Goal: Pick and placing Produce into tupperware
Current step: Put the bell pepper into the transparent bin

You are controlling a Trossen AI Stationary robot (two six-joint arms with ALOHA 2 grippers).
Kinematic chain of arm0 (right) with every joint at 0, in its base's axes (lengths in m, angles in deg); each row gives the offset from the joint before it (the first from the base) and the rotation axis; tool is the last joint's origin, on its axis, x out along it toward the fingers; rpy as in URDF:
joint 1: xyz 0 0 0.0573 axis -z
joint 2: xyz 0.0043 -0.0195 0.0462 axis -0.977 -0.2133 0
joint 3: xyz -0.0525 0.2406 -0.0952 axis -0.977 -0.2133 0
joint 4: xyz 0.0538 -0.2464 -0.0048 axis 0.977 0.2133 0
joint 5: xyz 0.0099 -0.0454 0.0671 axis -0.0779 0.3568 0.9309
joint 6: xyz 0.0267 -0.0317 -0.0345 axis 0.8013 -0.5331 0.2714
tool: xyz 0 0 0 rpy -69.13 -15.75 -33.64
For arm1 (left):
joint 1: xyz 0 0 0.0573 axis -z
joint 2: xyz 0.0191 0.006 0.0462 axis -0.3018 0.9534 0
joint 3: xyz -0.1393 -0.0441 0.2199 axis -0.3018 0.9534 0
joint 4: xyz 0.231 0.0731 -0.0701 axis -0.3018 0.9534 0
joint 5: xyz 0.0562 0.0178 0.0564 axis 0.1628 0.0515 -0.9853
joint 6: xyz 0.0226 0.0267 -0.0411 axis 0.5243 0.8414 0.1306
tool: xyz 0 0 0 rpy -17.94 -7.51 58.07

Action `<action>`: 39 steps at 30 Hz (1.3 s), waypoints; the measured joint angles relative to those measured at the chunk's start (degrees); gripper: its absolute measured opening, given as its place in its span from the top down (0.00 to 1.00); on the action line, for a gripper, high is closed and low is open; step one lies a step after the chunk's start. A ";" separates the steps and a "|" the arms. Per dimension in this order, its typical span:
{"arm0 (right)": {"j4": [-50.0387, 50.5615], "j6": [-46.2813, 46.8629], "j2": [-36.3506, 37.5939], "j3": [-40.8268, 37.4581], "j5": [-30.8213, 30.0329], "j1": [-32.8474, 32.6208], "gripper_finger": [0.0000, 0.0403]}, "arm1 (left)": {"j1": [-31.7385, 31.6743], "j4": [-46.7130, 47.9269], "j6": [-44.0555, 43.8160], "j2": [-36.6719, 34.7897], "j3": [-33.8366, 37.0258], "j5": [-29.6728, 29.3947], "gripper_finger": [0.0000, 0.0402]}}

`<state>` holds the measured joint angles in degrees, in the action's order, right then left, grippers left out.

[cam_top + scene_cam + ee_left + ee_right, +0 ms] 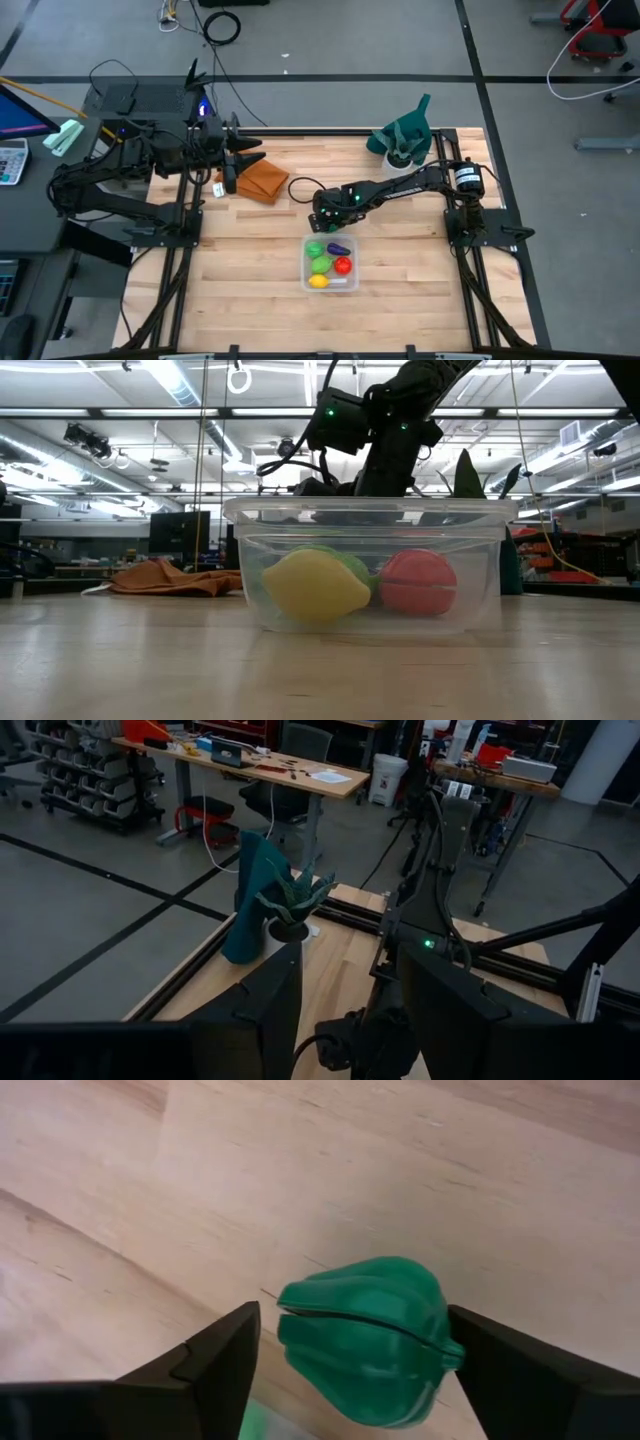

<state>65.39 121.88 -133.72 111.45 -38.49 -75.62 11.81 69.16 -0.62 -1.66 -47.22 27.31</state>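
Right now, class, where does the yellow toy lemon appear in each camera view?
High view: yellow toy lemon at lower centre, inside the clear tub.
Low view: centre, left of the middle, behind the tub's front wall.
Left wrist view: not in it.
Right wrist view: not in it.
Shared landmark: the clear tub.

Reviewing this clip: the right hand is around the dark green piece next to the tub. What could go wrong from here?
1. The right hand straddles the dark green produce with a gap at the left finger only; closing on its rounded, lobed surface may squeeze it out.
2. The tupperware already holds yellow, red and other pieces, so the drop may bounce off.
3. The light tub sits close by and could get nudged.
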 joint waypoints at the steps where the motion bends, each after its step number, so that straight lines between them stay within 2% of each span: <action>1: 0.01 -0.04 0.00 0.00 0.00 0.00 0.33 | -0.02 0.00 -0.01 0.00 0.00 0.00 0.57; 20: 0.11 -1.15 0.00 0.00 -0.02 0.00 0.48 | 0.00 0.00 -0.03 0.00 0.00 0.00 0.57; 39: -1.47 -1.22 0.00 0.00 -0.05 1.17 0.48 | -0.02 0.04 -0.03 0.00 -0.02 -0.02 0.57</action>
<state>63.92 120.66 -133.72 111.45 -38.55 -74.45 11.78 69.20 -0.65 -1.66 -47.24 27.29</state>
